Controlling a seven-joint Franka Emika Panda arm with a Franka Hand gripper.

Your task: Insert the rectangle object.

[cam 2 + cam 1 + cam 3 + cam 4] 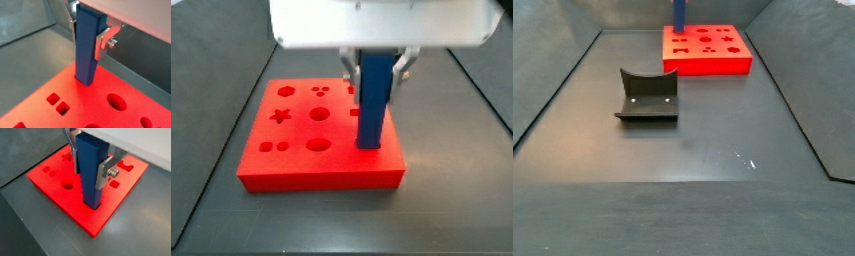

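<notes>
My gripper [91,162] is shut on the rectangle object [91,175], a tall blue bar held upright. It also shows in the other wrist view [87,47]. The silver fingers [107,172] clamp the bar's upper part from both sides. The bar's lower end meets the top of the flat red block [63,198] near one edge. I cannot tell whether it sits in a hole. In a side view the gripper [376,62] holds the bar [374,100] over the block's right part [305,165]. In a side view only the bar [680,12] shows above the block [707,62].
The red block has several shaped holes: a star [279,117], circles [318,145] and squares [267,147]. A small dark grey curved holder [647,97] stands on the dark floor in front of the block. Sloping dark walls [553,90] bound the floor.
</notes>
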